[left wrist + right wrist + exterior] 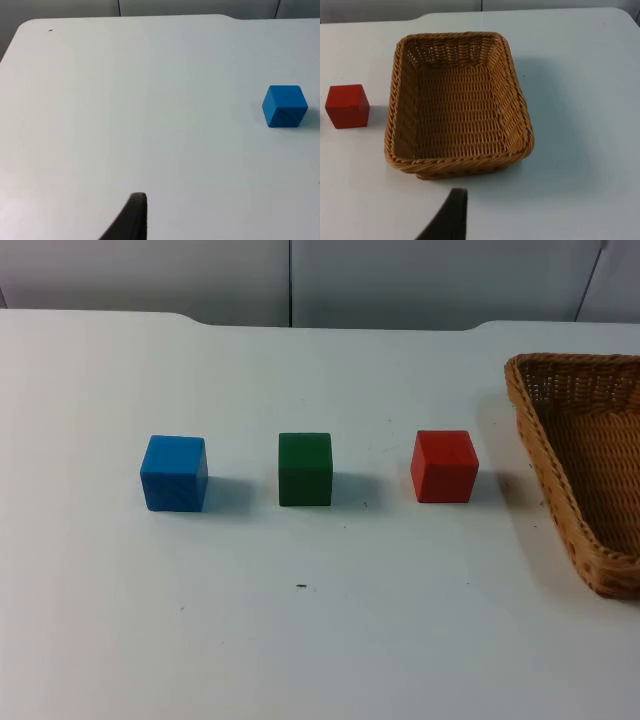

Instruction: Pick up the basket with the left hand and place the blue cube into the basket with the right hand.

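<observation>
Cubes sit in a row: blue (174, 473), green (305, 469), red (444, 466); I see the basket (585, 465) beside red. Jaws' state on either arm: I cannot tell.

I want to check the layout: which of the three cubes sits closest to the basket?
The red cube, at the row's end beside the basket; the green cube and blue cube lie farther off.

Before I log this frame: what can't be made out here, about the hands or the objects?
- Left hand: one black fingertip in the left wrist view, cut off by the frame edge; open or shut cannot be told.
- Right hand: the same, one fingertip in the right wrist view.
- Basket: the top view's edge cuts off its right part; the right wrist view shows it whole and empty.
- Dark speck on the table: too small to identify.
</observation>
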Robot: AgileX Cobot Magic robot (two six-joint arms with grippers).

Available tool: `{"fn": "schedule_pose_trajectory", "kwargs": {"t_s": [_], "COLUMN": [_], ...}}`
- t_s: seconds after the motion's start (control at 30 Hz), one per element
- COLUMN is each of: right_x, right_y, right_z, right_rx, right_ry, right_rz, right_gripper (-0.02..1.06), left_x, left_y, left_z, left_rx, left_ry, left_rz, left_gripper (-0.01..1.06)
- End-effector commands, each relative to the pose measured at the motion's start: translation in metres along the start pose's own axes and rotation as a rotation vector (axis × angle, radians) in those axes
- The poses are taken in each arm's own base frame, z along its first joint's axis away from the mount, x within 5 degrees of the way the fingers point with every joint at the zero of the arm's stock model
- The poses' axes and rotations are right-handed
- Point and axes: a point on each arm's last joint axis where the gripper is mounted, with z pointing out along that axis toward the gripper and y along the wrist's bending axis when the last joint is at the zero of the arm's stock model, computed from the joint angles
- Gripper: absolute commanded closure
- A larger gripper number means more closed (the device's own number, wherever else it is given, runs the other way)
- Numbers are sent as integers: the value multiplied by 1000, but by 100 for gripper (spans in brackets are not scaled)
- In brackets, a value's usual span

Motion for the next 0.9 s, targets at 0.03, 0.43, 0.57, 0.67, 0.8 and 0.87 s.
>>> {"fn": "schedule_pose_trajectory", "kwargs": {"t_s": [0.03, 0.43, 0.57, 0.67, 0.8, 0.87], "right_x": [0, 0, 0, 0, -1, -1], "right_y": [0, 0, 0, 0, 0, 0], "right_z": [0, 0, 0, 0, 0, 0], "right_rx": [7, 7, 5, 5, 5, 5], "right_ry": [-8, -10, -10, -10, -12, -12], "right_rz": [-6, -10, -14, -17, -31, -31], "right_gripper": [0, 0, 0, 0, 0, 0], "left_x": [1, -17, -37, -53, -77, -89], "left_y": [-1, -13, -16, -19, -25, -30], "left_z": [0, 9, 15, 20, 26, 32], "left_rx": [10, 139, 176, 207, 283, 336], "left_ry": [-5, 33, 23, 12, -9, -9], "left_rz": [-6, -87, -71, -76, -87, -93], "left_gripper": [2, 2, 2, 2, 2, 2]}}
